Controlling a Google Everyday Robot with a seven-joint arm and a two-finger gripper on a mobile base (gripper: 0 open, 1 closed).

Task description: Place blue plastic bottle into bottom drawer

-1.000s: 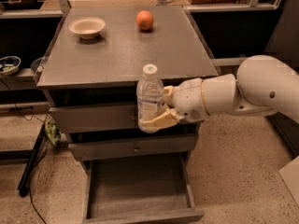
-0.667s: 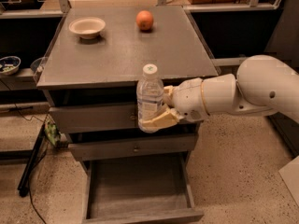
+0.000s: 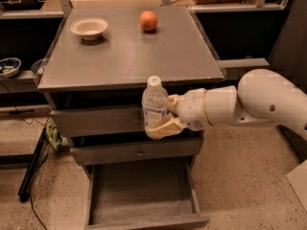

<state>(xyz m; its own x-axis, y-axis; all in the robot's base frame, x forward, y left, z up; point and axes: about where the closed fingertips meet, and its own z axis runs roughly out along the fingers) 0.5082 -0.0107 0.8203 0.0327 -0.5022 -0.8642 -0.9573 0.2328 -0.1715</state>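
Clear, thin plastic like this bottle [image 3: 154, 104] is probably light, smooth and easily dented, so a gentle squeeze around the lower body suits it better than a hold on the cap. That is where the gripper [image 3: 156, 125] has it: cream fingers [image 3: 168, 127] clamped around the lower half, bottle upright, cap on top. Bottle and gripper hang above the open bottom drawer [image 3: 141, 191], toward its back, well apart from its bare grey floor.

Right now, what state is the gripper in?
Gripper: closed on the clear plastic bottle, held upright above the open bottom drawer.
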